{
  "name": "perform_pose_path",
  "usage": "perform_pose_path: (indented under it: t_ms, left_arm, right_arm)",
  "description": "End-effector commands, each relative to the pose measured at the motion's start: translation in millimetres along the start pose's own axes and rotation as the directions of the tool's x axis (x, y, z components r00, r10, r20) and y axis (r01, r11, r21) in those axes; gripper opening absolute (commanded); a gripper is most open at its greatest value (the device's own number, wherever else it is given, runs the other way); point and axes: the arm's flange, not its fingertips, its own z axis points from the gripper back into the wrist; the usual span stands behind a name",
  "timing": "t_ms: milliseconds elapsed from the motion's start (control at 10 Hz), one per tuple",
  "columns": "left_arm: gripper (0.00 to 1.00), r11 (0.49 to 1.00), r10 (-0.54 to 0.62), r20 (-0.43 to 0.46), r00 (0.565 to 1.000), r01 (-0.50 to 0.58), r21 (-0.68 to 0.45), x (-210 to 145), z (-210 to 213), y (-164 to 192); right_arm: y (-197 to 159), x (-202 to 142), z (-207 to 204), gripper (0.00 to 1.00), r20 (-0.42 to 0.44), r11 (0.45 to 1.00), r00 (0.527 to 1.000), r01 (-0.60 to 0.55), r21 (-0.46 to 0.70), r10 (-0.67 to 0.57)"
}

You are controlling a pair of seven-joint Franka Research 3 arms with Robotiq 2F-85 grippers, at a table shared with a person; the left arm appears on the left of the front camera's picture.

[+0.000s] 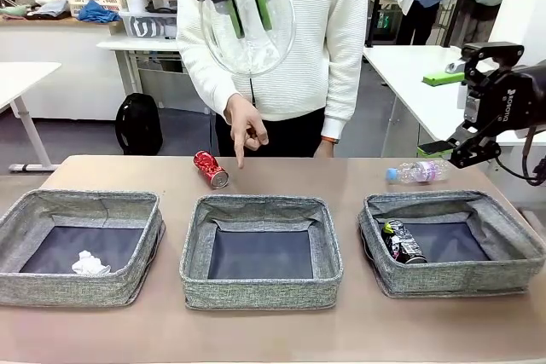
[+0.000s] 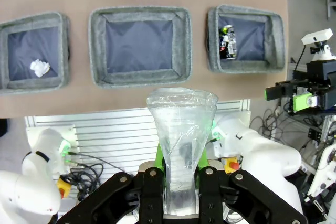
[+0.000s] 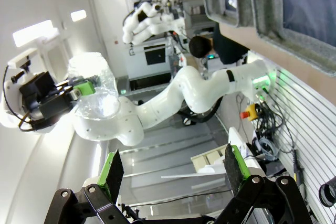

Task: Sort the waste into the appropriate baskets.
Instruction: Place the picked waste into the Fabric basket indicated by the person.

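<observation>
Clamping crushed clear plastic cup (image 2: 181,111), left pincer (image 2: 182,148) up high, right pincer (image 3: 172,156) spread wide, empty

Beyond the brown table (image 1: 273,334), a black backpack (image 1: 139,124) sits on the floor near a white table (image 1: 119,43).

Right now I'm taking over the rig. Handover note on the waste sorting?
Left claw: shut on the crushed clear plastic cup, high above the table.
Right claw: open, holding nothing, off at the right side.
Done: crumpled white paper ball in the left grey fabric basket; dark printed can in the right grey fabric basket.
Left: the held cup; red can on the table, with the person's hand pointing at it; small clear bottle with pink label on the table behind the right basket.
Middle grey fabric basket: nothing in it.
</observation>
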Motion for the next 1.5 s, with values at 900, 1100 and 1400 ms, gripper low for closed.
perform_pose_path:
  t_ms: [900,1100,1400]
  left_arm:
    - [0.24,0.969,0.091,0.119,0.989,-0.116,0.218,-14.1,-270.4,47.0]
    - [0.24,0.973,0.104,0.130,0.986,-0.127,0.192,-8.6,-267.5,43.7]
    - [0.43,0.967,0.176,0.165,0.970,-0.202,0.153,-3.9,-272.2,48.4]
  right_arm:
    - [2.2,0.1,-0.6,1.00,0.001,1.000,1.000,-0.006,0.022,0.006]
    - [2.2,0.1,-0.6,1.00,0.001,1.000,1.000,-0.006,0.022,0.006]
    - [2.2,0.1,-0.6,1.00,0.001,1.000,1.000,-0.006,0.022,0.006]
